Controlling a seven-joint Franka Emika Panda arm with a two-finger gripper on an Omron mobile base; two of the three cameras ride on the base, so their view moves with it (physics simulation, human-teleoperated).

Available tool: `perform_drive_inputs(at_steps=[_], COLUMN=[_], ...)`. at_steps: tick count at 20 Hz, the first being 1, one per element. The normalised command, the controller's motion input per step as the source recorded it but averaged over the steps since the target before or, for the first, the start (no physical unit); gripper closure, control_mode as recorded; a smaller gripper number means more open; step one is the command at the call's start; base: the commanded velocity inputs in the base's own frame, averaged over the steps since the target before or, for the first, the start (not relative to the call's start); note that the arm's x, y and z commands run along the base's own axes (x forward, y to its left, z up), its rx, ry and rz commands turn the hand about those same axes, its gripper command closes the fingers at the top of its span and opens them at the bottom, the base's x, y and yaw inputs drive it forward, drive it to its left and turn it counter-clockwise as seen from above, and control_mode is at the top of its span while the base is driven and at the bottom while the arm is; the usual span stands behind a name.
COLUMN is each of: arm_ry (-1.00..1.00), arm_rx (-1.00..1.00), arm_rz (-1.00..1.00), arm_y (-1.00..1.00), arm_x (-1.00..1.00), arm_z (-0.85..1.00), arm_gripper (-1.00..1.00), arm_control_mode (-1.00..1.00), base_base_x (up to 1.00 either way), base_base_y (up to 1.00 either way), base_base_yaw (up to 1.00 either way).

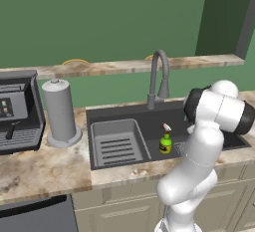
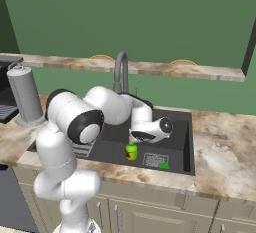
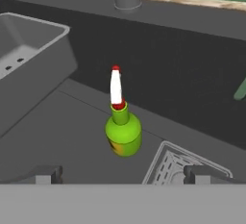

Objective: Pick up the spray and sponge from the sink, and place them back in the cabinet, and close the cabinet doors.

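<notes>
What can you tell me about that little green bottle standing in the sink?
The spray is a small lime-green bottle with a rounded body, a dark label with yellow on its side, a narrow neck, and a white trigger nozzle with red at its base and tip. It looks like smooth plastic. It stands upright on the dark floor of the sink, between the grey ribbed tray and the drain grate. Nothing else touches it; the open gripper is still some way short of it.

glossy white arm (image 1: 196, 161), dark joints
</notes>
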Motion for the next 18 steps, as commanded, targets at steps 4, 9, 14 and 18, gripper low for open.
perform_drive_inputs(at_steps=[4, 9, 14, 18], arm_ry=[0.00, -0.03, -0.03, -0.04], arm_rx=[0.00, 0.00, 0.04, 0.04], arm_rz=[0.00, 0.00, 0.00, 0.00], arm_y=[0.00, 0.00, 0.00, 0.00], arm_x=[0.19, 0.07, 0.02, 0.00], arm_z=[-0.33, -0.18, 0.00, 0.00], arm_gripper=[-1.00, -1.00, -1.00, -1.00], arm_control_mode=[-1.00, -1.00, -1.00, -1.00], base_base_x=[0.00, 0.00, 0.00, 0.00], base_base_y=[0.00, 0.00, 0.00, 0.00], base_base_yaw=[0.00, 0.00, 0.00, 0.00])
